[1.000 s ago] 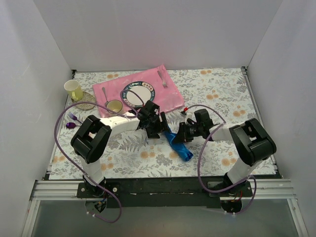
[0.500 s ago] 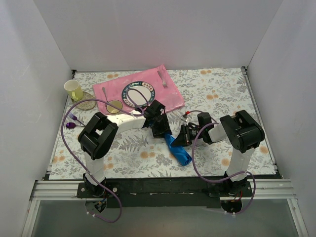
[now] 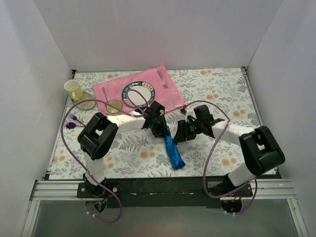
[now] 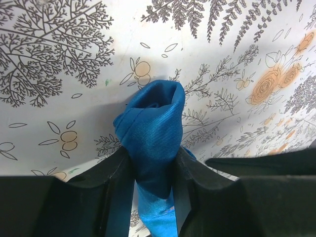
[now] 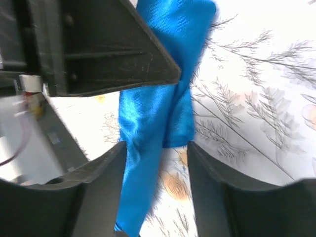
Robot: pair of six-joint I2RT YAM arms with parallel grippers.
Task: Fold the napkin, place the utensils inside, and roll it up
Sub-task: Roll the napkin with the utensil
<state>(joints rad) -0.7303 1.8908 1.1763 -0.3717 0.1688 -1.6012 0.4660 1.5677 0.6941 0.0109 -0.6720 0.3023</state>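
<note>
On the pink mat [image 3: 170, 96], a plate [image 3: 143, 89]; left tool [image 4: 152, 157] pinches rolled napkin [image 4: 153, 118].

I see the napkin [image 3: 174, 150] royal blue, the table cover [image 3: 217, 94] white with grey ferns and orange blossoms, the placemat [image 3: 170, 96] pink, the cup [image 3: 74, 90] pale yellow

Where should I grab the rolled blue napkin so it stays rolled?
Grip the napkin around its middle, from straight above, squeezing across its narrow width. It lies flat as a long thin roll, so that likely keeps it wrapped.
</note>
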